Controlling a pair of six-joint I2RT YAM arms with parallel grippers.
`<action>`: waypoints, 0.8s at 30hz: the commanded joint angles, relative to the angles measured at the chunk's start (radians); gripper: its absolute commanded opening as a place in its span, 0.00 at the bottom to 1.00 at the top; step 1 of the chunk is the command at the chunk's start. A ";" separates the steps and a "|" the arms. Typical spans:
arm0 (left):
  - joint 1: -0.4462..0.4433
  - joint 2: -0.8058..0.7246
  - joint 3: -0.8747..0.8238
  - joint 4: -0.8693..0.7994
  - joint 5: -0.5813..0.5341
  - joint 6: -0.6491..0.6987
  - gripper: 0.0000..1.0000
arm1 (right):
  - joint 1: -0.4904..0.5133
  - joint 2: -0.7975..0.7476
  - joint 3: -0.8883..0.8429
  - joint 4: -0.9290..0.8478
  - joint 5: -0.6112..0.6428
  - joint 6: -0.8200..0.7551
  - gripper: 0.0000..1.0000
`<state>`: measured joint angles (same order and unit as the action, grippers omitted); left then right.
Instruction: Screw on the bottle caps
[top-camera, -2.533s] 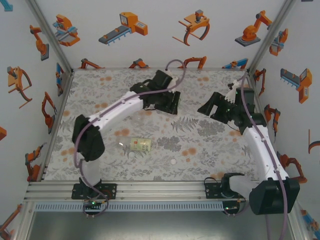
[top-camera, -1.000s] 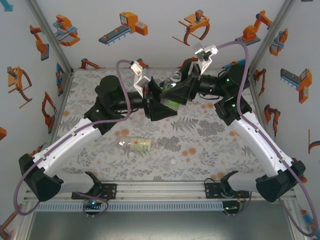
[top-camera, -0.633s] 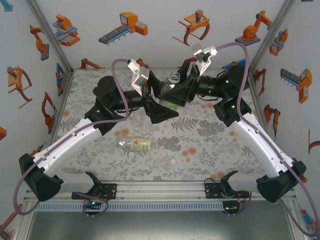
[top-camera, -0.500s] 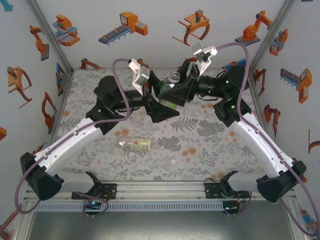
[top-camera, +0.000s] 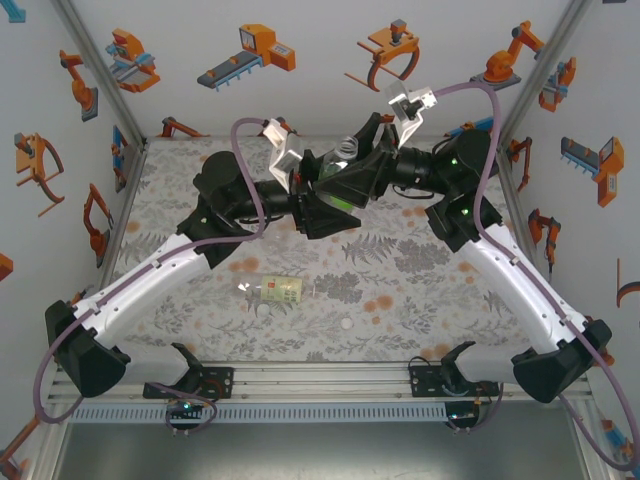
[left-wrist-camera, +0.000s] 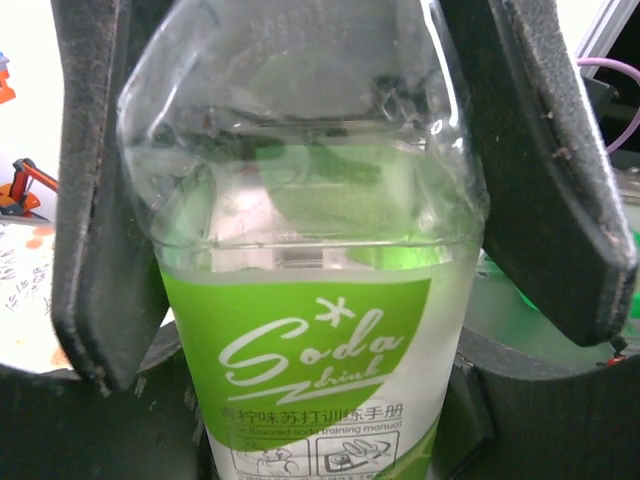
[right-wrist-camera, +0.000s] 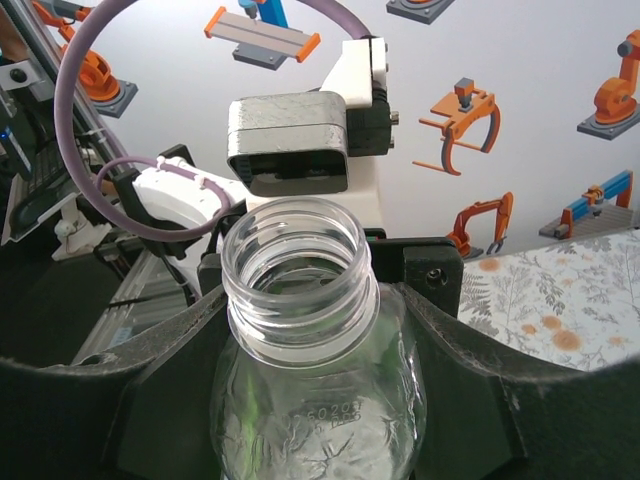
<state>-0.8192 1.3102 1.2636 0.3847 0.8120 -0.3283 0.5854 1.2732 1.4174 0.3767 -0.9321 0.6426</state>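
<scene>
The left pincer (left-wrist-camera: 295, 180) and right pincer (right-wrist-camera: 310, 335) both clamp the green bottle (left-wrist-camera: 320, 335), largely hidden between them from above. A white cap (top-camera: 346, 324) lies well apart from it.

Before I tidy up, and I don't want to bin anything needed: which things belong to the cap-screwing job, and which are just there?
Job:
green-label bottle, neck open
second bottle, lying down
white cap

Just there:
floral mat
robot stickers on the walls
</scene>
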 joint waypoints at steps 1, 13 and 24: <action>0.000 -0.018 0.021 -0.004 0.002 0.019 0.45 | 0.013 -0.030 0.037 -0.018 0.017 -0.034 0.67; 0.084 -0.147 -0.055 -0.230 -0.144 0.138 0.38 | 0.013 -0.128 0.106 -0.535 0.230 -0.303 0.80; 0.140 -0.215 -0.070 -0.457 -0.313 0.251 0.25 | 0.018 -0.230 -0.039 -0.887 0.519 -0.258 0.76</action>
<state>-0.6868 1.1103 1.2076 -0.0147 0.5560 -0.1265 0.5930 1.0702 1.4284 -0.3618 -0.5571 0.3672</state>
